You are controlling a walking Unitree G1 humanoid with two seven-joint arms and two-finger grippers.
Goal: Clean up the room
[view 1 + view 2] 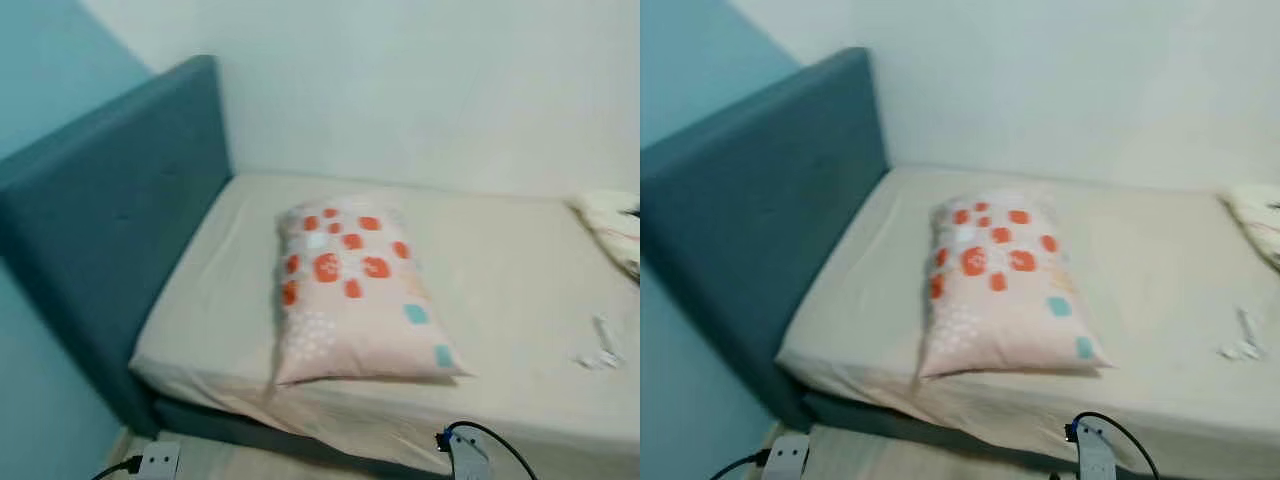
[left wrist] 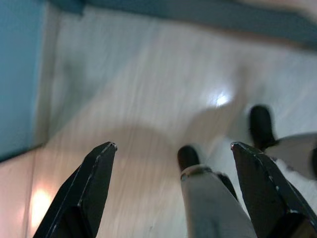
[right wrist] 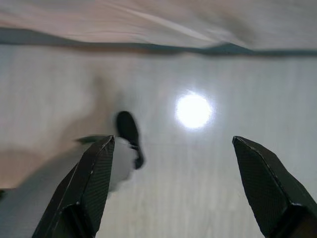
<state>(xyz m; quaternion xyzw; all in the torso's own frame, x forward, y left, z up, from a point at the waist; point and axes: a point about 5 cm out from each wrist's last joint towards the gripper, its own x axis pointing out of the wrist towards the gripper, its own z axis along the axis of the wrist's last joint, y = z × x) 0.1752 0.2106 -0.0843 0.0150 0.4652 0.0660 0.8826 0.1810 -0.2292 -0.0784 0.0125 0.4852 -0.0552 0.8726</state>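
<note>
Left gripper (image 2: 171, 146) spread over floor (image 2: 124, 89); pillow (image 1: 350, 290) on bed (image 1: 510, 270).

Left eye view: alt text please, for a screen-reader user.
A pink pillow with orange patches lies on a beige-sheeted bed, away from the teal headboard. Small white bits sit near the sheet's right edge; the robot's wrist-camera mounts show at the bottom.

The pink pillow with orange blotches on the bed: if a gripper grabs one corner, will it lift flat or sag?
The pink rectangular pillow with orange blotches looks puffy and soft, so it would probably droop. It seems light for its bulk and unlikely to slide far across the beige sheet.
</note>
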